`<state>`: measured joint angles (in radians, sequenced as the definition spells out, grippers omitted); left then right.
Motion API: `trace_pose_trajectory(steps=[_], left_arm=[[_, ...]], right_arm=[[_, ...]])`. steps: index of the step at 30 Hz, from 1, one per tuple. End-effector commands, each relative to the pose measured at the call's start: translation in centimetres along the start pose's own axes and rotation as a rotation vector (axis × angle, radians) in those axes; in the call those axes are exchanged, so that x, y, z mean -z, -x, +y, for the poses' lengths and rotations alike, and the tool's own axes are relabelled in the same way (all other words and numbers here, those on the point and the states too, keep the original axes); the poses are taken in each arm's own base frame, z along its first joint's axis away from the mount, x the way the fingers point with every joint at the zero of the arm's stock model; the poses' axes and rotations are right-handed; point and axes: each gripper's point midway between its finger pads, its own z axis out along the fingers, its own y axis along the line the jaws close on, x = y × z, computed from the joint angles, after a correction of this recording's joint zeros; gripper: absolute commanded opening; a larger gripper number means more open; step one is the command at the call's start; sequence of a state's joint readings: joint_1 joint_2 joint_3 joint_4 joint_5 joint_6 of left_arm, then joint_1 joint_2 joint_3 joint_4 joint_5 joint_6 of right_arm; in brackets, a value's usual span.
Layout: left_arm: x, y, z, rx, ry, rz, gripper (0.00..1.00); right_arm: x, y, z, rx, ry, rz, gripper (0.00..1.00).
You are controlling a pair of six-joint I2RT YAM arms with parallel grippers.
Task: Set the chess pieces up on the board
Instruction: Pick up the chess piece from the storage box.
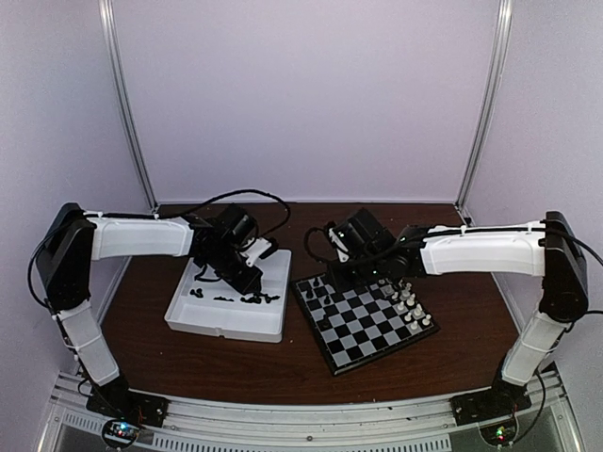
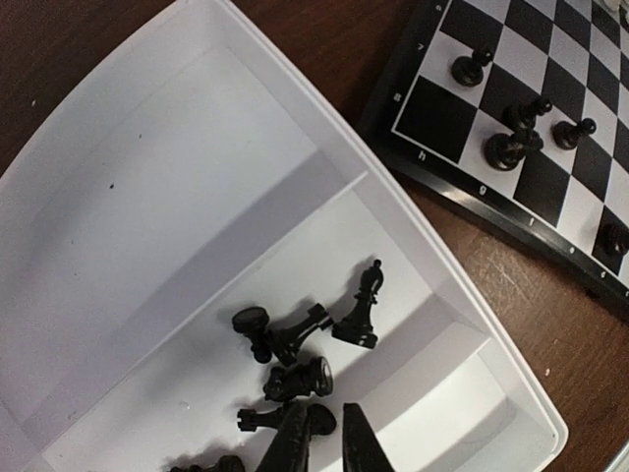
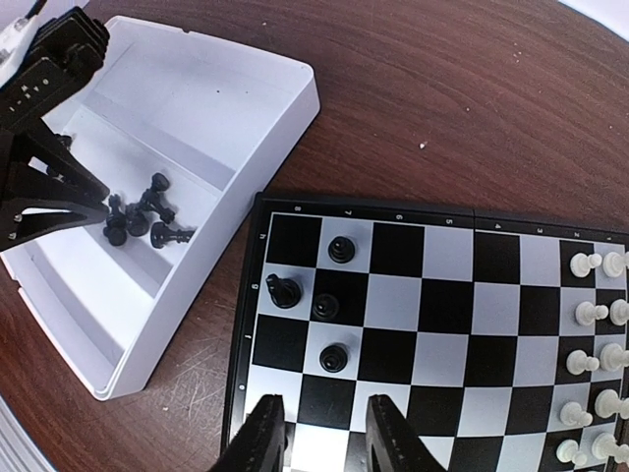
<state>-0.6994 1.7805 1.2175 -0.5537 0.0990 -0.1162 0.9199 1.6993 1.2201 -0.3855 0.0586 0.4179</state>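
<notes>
Several loose black chess pieces (image 2: 359, 315) lie in a heap in one compartment of the white tray (image 2: 177, 177). My left gripper (image 2: 326, 418) reaches down toward that heap, its fingers open just above the lying pieces. In the top view it sits over the tray (image 1: 247, 281). The board (image 3: 447, 256) carries several black pieces (image 3: 334, 357) near its tray-side edge. My right gripper (image 3: 324, 413) hovers open over that same edge, nothing between its fingers; in the top view it is at the board's far corner (image 1: 334, 278).
White pieces (image 3: 590, 315) stand in rows along the board's far side (image 1: 410, 306). The tray (image 1: 226, 306) lies left of the board (image 1: 372, 325) on the brown table, a narrow strip of wood between them. The left arm (image 3: 39, 118) reaches over the tray.
</notes>
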Motion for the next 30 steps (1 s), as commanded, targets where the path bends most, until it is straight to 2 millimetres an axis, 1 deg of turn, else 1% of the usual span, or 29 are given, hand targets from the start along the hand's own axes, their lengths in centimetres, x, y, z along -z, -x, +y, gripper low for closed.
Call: trace_pose_trajectory(steps=[1, 4, 9, 11, 13, 15, 18, 24, 30], left_arm=[[-1.1, 0.3, 0.3, -0.172, 0.014, 0.035, 0.14], [-1.8, -0.2, 0.6, -0.285, 0.023, 0.071, 0.14], [-2.5, -0.7, 2.1, -0.429, 0.09, 0.142, 0.14], [-2.6, -0.8, 2.0, -0.481, 0.074, 0.143, 0.16], [-2.6, -0.4, 1.8, -0.514, 0.065, 0.134, 0.17], [-2.6, 0.0, 1.1, -0.531, 0.022, 0.118, 0.18], [-3.0, 0.6, 0.9, -0.547, 0.005, 0.121, 0.18], [-4.0, 0.6, 0.4, -0.561, -0.047, 0.163, 0.19], [-4.8, -0.2, 0.9, -0.559, -0.039, 0.224, 0.2]], right_arm=[[1.7, 1.3, -0.1, 0.002, -0.006, -0.056, 0.32], [2.2, 1.5, -0.3, 0.008, -0.015, -0.066, 0.32], [2.9, 1.9, -0.3, 0.01, -0.012, -0.077, 0.32], [3.2, 2.1, -0.3, 0.012, -0.008, -0.081, 0.32], [3.5, 2.1, -0.3, 0.013, -0.007, -0.083, 0.32], [3.8, 2.0, -0.5, 0.015, -0.009, -0.085, 0.32], [3.9, 1.7, -0.6, 0.006, -0.008, -0.087, 0.32], [3.9, 1.5, -0.6, -0.014, 0.004, -0.09, 0.32], [3.7, 1.4, -0.6, -0.014, 0.004, -0.087, 0.32]])
